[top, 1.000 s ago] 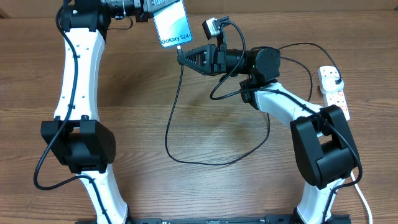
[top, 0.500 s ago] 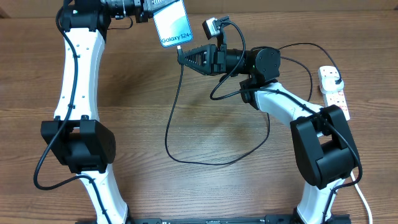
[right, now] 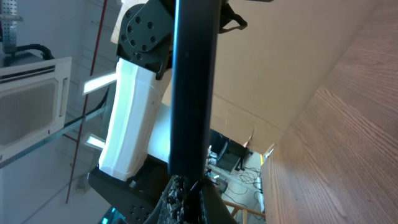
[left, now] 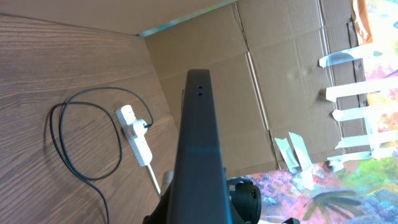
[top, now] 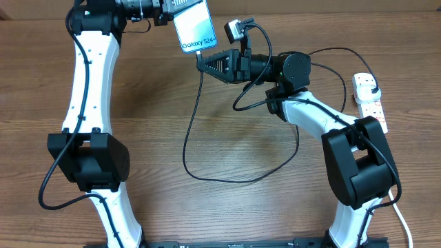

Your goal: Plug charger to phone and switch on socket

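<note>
Overhead, the near part of the wooden counter [top: 207,213] carries only the slack of the charger [top: 186,141], a long thin black cable that loops across the middle and climbs toward the far edge. At the right, well apart from both jaws, lies the socket [top: 375,110], a white oblong power strip with small reddish switches. Its far outlet holds the cable's white plug [top: 373,87]; the other outlets look empty. The right arm is much the nearer to it.

Farther off, the right jaws [top: 202,62] point left and are clenched on the cable's connector end, right at the near short edge of the phone [top: 194,27], a slim smartphone with a light blue screen. The phone's long axis runs near to far, slightly tilted, so the port edge faces the connector from just beyond the jaws. I cannot tell whether the tip is seated. At the far left, the left jaws [top: 167,11] grasp the phone by its far-left side, lifted off the counter. Seating the tip likely needs a short push along that axis.
</note>
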{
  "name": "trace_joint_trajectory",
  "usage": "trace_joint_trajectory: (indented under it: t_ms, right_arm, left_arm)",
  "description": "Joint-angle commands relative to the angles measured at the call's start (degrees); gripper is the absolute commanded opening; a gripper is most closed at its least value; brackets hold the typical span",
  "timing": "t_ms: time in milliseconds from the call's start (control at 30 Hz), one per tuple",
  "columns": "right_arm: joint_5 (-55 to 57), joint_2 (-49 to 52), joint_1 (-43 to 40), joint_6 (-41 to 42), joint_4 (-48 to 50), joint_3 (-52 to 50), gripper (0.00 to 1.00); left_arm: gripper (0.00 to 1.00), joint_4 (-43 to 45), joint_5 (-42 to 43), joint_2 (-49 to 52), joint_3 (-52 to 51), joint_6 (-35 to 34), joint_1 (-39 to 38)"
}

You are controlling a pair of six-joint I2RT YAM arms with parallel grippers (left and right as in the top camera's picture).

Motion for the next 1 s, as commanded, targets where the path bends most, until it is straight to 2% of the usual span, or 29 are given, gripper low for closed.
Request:
trace_joint_trajectory:
  t_ms: [0, 967]
  right_arm:
    - [0.7, 0.0, -0.5, -0.5, 0.3, 0.6, 0.04]
    - [1.4, 0.0, -1.2, -0.4, 0.3, 0.6, 0.04]
  left_arm:
    - [0.04, 0.2, 0.7, -1.4, 0.9, -0.5, -0.3]
    - [0.04, 0.2, 1.3, -1.4, 0.9, -0.3, -0.3]
